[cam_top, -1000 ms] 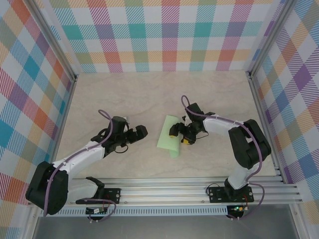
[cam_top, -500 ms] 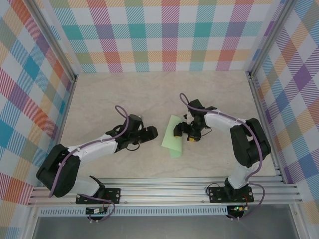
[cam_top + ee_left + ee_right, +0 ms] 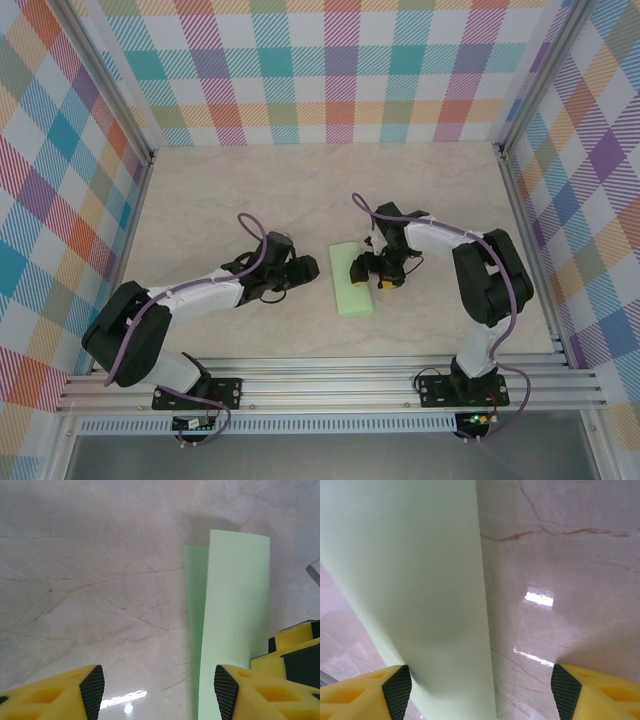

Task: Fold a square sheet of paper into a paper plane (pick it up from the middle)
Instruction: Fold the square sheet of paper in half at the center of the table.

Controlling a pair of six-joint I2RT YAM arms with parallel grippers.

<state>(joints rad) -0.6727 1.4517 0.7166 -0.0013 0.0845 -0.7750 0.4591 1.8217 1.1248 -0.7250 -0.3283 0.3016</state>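
Observation:
The square sheet of paper [image 3: 349, 288] lies on the table as a pale green strip, folded over lengthwise, one layer showing past the other along its left side [image 3: 235, 615]. My left gripper [image 3: 308, 268] is just left of it, low over the table and open [image 3: 159, 692]; the right fingertip [image 3: 226, 692] is just short of the paper's left edge. My right gripper [image 3: 369, 274] stands open over the strip's right edge [image 3: 481, 690]. That edge of the paper [image 3: 410, 580] runs between its jaws, and the sheet bulges up near the left fingertip [image 3: 397, 690].
The pale marble tabletop [image 3: 250, 200] is ringed by plaid walls and aluminium posts [image 3: 140, 170]. A rail [image 3: 340, 385] carrying both arm bases runs along the near edge. My right gripper's yellow finger [image 3: 295, 652] appears beside the paper in the left wrist view.
My left arm has reached right towards the paper and its jaws have narrowed. The tilted strip has swung to lie nearly straight, and my right gripper has shifted slightly with it.

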